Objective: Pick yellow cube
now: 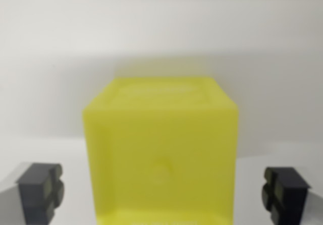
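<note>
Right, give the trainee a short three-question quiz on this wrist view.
1. True or false: the pincer fingers are pressed against the yellow cube.
2. Multiple choice: where does the cube sit relative to the fingers? A) between them B) beyond the one at the wrist view's left C) beyond the one at the wrist view's right
3. Fill in: the surface behind the cube is plain and ____ in colour.

Key: 1 false, a gap shows on each side; 2 A; 3 white.
</note>
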Controlling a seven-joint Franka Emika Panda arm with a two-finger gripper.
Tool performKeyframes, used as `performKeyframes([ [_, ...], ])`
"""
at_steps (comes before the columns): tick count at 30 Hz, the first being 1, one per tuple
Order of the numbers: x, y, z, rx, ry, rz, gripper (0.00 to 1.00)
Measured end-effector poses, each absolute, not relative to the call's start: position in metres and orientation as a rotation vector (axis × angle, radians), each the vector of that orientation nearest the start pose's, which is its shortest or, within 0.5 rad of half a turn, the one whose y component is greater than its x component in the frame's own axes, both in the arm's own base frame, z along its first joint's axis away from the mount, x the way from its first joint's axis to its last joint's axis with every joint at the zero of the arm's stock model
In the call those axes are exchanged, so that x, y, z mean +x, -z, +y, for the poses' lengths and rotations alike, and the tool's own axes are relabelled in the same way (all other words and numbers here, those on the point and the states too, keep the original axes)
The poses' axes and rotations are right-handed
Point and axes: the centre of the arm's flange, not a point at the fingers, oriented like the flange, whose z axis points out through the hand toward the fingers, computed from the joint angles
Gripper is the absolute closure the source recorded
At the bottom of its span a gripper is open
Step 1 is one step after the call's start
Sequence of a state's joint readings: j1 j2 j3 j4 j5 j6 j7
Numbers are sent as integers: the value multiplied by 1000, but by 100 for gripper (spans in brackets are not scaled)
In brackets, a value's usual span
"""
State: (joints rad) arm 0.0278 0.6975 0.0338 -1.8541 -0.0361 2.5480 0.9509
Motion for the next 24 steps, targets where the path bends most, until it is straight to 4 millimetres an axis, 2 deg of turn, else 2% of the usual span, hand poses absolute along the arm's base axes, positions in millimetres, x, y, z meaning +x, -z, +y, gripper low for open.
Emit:
performKeyframes([
  [11, 636, -116, 39, -2851, -4, 1321, 0],
  [23, 636, -115, 40, -2851, -2, 1321, 0],
  [24, 636, -115, 39, -2850, -2, 1321, 100],
])
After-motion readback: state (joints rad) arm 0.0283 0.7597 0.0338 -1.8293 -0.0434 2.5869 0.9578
